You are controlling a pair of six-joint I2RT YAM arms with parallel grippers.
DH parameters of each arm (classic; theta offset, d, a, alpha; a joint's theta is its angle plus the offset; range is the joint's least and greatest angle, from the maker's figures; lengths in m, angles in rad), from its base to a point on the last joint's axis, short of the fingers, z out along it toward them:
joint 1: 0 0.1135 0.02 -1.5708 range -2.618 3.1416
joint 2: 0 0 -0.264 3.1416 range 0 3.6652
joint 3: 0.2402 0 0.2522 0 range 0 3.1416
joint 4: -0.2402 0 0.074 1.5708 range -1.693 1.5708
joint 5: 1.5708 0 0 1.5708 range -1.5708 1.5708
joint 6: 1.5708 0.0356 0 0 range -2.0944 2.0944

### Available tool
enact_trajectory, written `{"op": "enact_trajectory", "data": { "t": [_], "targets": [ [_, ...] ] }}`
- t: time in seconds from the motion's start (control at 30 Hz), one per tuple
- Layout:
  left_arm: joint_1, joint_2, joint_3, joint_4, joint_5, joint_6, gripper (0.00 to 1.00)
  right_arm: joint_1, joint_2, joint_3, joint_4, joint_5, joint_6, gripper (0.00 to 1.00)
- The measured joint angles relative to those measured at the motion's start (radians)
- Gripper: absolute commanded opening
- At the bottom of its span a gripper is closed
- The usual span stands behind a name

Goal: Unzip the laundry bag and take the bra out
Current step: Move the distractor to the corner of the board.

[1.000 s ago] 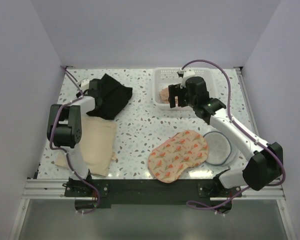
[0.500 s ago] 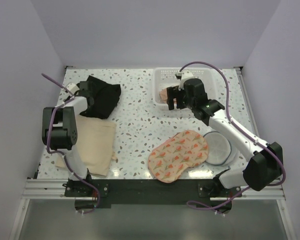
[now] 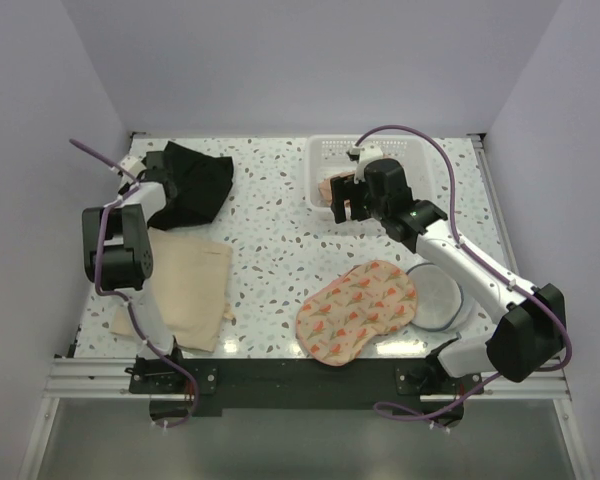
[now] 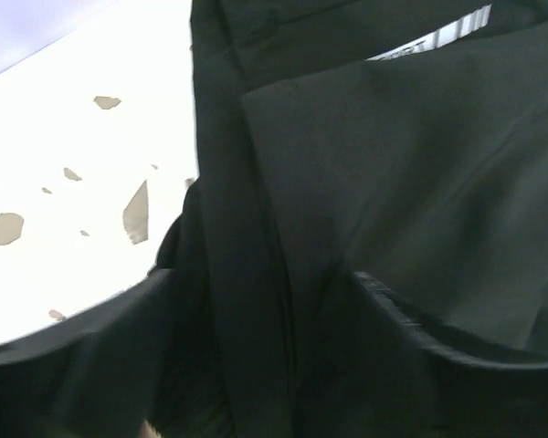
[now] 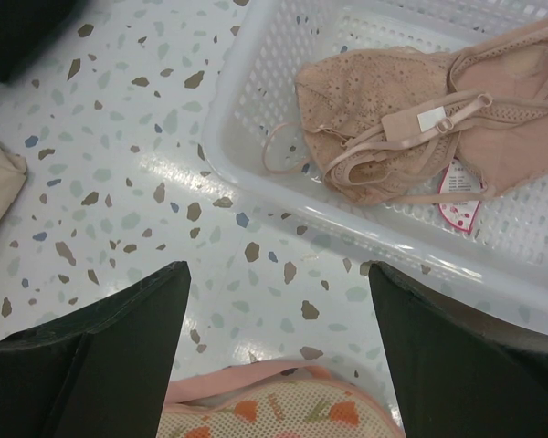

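The laundry bag (image 3: 358, 310) is a flat mesh pouch with an orange flower print, lying at the table's front centre; its pink edge (image 5: 274, 411) shows in the right wrist view. The pink lace bra (image 3: 328, 188) lies in the white basket (image 3: 325, 150); the right wrist view shows the bra (image 5: 393, 119) crumpled with its tag showing. My right gripper (image 3: 342, 203) hovers open over the basket's near left rim (image 5: 365, 219), nothing between its fingers (image 5: 119, 356). My left gripper (image 3: 168, 172) stands open at the far left, its jaws spread over a black garment (image 4: 393, 182).
The black garment (image 3: 195, 185) lies bunched at the back left. A beige cloth (image 3: 185, 285) is spread along the left front edge. A round grey-rimmed mesh piece (image 3: 435, 295) sits just right of the laundry bag, under the right arm.
My left arm swung back and left, dragging the black garment toward the wall, and its jaws opened. My right gripper drifted slightly left over the basket's rim.
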State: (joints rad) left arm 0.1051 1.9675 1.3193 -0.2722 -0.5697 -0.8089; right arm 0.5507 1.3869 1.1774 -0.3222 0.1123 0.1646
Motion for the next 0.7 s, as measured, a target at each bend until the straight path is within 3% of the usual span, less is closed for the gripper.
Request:
{"op": "enact_trajectory", "data": {
  "t": [0.2,0.37,0.47,0.7],
  "targets": [
    [0.001,-0.088,-0.084,0.015,-0.003,0.044,0.93,0.008,0.000,0.000,0.000,-0.002,0.000,0.84],
    [-0.015,-0.289,-0.216,0.112,0.025,0.134,0.94,0.012,0.000,0.000,0.002,-0.027,0.000,0.84],
    [-0.056,-0.405,-0.229,0.145,0.046,0.187,0.94,0.017,0.002,0.000,0.002,-0.034,0.004,0.84],
    [-0.203,-0.503,-0.219,0.109,0.086,0.256,0.93,0.027,0.025,0.000,-0.001,-0.034,0.022,0.84]
  ]
}}
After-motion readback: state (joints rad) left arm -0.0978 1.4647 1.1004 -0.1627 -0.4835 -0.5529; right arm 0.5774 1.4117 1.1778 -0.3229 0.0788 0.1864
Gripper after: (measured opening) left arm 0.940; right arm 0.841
